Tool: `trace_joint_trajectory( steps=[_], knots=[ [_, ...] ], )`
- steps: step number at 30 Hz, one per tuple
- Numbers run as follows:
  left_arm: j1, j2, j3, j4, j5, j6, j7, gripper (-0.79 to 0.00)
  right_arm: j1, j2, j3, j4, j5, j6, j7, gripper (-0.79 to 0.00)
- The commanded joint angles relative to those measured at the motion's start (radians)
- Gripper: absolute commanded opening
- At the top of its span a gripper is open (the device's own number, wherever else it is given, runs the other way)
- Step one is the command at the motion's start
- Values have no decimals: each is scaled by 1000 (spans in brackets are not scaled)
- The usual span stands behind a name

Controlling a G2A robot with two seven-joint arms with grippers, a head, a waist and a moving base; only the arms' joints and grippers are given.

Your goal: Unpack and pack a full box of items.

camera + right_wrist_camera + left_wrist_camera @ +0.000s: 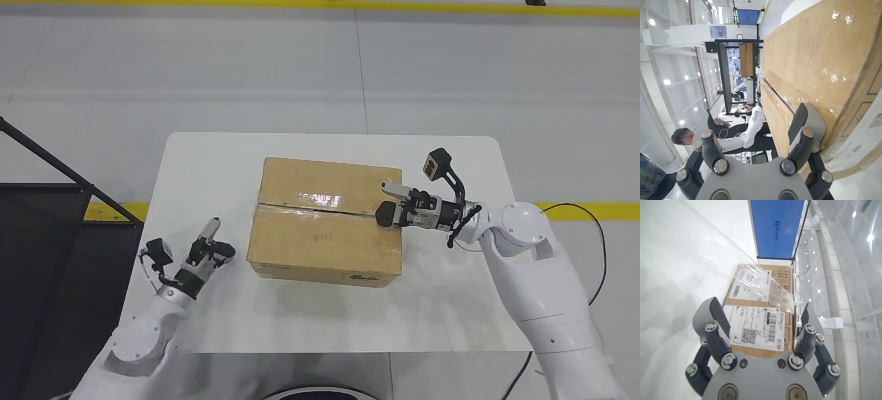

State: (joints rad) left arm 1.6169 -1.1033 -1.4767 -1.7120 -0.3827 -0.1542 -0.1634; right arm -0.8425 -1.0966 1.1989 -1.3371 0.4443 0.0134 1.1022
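A shut cardboard box (325, 220) stands in the middle of the white table (450, 300), its top flaps meeting in a seam (776, 91) covered with clear tape. My right gripper (388, 200) (755, 111) is open at the box's right edge. One of its pads (798, 121) lies against the box top (810, 56) beside the seam's end. My left gripper (215, 243) (761, 306) is open near the table's front left, a short way from the box's labelled left side (757, 321). A loose strip of clear tape (780, 291) curls off that side.
Bare table surface lies in front of and behind the box. A black panel (40, 260) stands beside the table's left edge. Beyond the table is grey floor with a yellow line (590, 210).
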Motion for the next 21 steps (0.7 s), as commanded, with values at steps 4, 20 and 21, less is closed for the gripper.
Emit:
trace_joint_trajectory(
  steps=[4, 20, 21],
  knots=[
    [-52, -16, 34, 47, -37, -24, 84, 0, 0, 0, 0, 0, 0, 0, 0, 0],
    [-151, -43, 4, 87, -99, -95, 185, 0, 0, 0, 0, 0, 0, 0, 0, 0],
    [-148, -44, -5, 68, -98, -98, 189, 0, 0, 0, 0, 0, 0, 0, 0, 0]
  ],
)
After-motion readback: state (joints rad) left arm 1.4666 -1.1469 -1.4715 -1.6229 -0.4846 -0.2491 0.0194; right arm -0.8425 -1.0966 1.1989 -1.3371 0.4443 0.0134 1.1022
